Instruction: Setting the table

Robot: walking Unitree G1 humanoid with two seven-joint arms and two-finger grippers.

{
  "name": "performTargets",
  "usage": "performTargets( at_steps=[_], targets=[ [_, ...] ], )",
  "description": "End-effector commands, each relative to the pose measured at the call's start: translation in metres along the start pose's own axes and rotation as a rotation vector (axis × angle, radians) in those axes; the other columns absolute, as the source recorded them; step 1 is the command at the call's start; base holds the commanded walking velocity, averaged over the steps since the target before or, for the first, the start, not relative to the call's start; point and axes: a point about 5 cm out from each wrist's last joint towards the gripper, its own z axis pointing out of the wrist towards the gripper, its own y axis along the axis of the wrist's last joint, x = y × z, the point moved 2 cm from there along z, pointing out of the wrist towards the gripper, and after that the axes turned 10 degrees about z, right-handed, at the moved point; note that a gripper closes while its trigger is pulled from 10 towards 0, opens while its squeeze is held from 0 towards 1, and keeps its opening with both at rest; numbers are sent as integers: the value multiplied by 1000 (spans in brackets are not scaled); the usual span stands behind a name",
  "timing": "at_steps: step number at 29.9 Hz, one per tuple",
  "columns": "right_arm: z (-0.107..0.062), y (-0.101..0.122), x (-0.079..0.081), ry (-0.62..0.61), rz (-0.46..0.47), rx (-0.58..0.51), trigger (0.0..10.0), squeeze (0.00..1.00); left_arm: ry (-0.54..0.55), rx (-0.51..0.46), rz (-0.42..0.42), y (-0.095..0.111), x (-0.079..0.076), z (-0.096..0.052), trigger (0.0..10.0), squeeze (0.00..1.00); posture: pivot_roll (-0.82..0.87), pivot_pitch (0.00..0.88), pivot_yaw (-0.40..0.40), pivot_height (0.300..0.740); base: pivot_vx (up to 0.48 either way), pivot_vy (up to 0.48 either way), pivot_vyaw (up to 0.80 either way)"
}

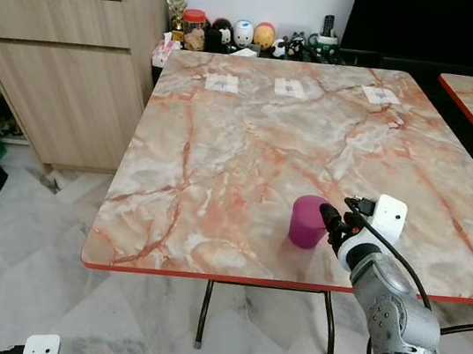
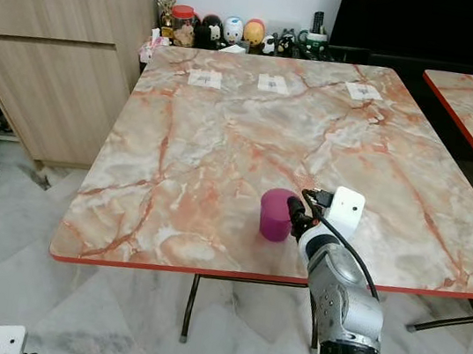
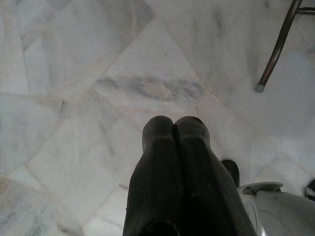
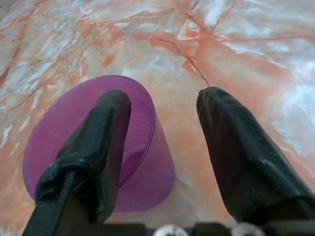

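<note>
Head views: we note a purple cup (image 1: pixel 307 221) upright on the marble table (image 1: pixel 250 143), near its front edge. The right gripper (image 1: pixel 333 220) sits just beside the cup. Three paper tags (image 1: pixel 290 87) lie along the far side.

Left wrist view: we see the left gripper (image 3: pixel 175 123) clenched, fingertips together, above the tiled floor (image 3: pixel 74 73).

Right wrist view: right fingers (image 4: pixel 103 132) spread, released; one overlaps the cup's rim.

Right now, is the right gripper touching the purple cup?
Cannot tell. In the right wrist view the right gripper is open, straddling the wall of the purple cup; one finger overlaps the rim, but neither contact nor gap shows plainly.
</note>
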Motion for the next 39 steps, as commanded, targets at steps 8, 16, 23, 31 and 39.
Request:
performTargets(
  at_steps=[8,16,23,31,39],
  targets=[
    [3,-4,4,2,2,17,0,0,5,11,4,-5,0,-2,10000,0,21,35,22,740,0,0,0],
    [4,-7,3,-3,-3,27,0,0,4,11,2,-5,-1,-2,10000,0,23,34,20,740,0,0,0],
    [4,-10,2,-11,-14,48,0,0,-2,17,0,-6,-1,-2,10000,0,24,35,21,740,0,0,0],
    [4,-13,0,-21,-17,55,0,0,-4,19,3,-6,-1,-2,10000,0,24,35,22,740,0,0,0],
    [4,-5,2,-20,10,-14,0,0,-18,16,33,-6,-3,-2,10000,0,25,34,22,740,0,0,0]
  ],
)
